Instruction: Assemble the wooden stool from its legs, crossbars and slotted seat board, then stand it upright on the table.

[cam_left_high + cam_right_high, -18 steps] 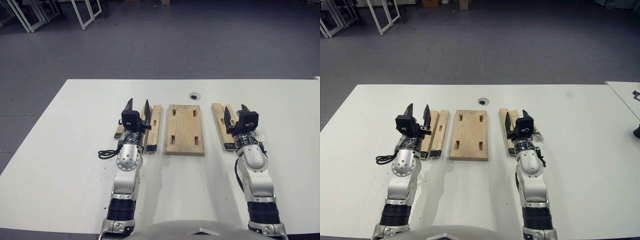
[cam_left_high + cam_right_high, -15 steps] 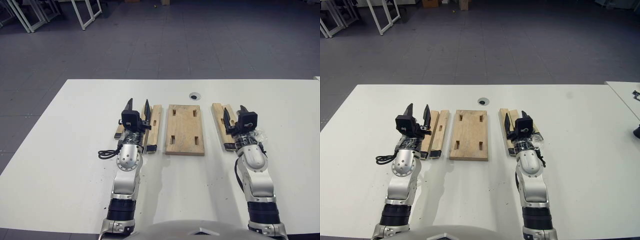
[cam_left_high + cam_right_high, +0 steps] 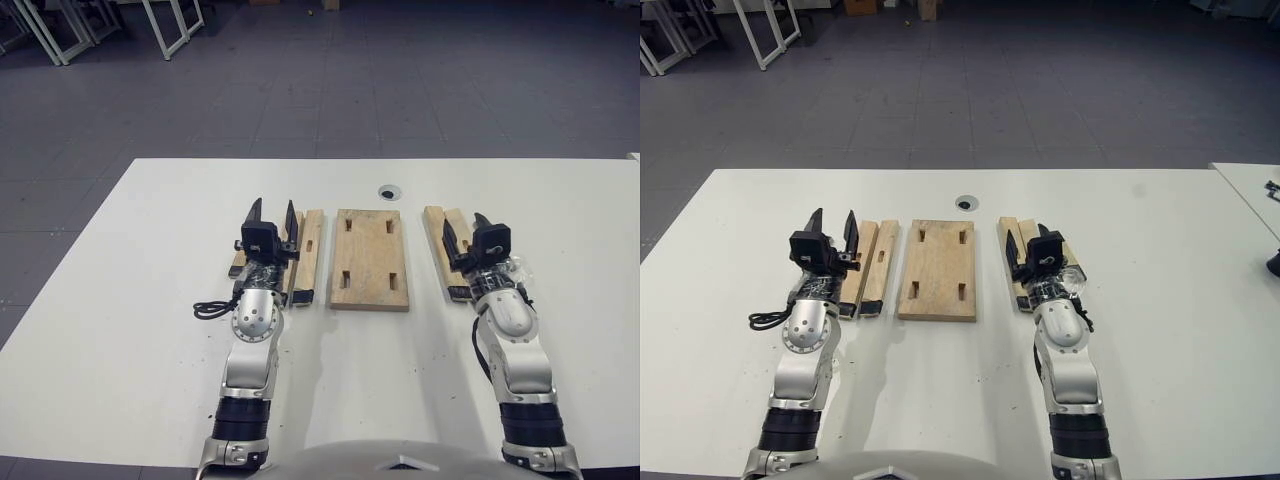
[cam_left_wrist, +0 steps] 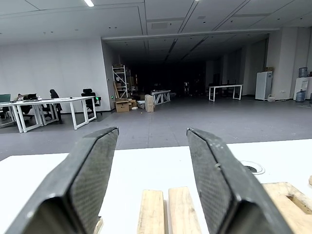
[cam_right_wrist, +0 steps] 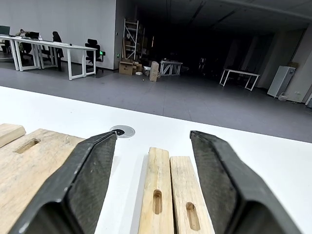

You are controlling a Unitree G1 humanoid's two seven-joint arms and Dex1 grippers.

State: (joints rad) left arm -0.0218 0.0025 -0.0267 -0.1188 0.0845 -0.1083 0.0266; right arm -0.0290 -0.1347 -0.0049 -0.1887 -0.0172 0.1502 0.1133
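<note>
Both sets of fingers are spread wide and empty. The left gripper (image 3: 272, 211) hangs over the left pair of slotted bars (image 3: 312, 245), and the right gripper (image 3: 463, 228) hangs over the right pair of slotted bars (image 5: 170, 195). The seat board (image 3: 369, 258) lies flat between the two pairs.

This looks like the first pickup. The bars in each pair lie close together, so the fingers should come straight down astride one bar only.

The surface (image 3: 120, 300) offers open room nearer the robot, and its edges are well apart from the parts. A cable port (image 3: 389, 191) sits just beyond the board.
</note>
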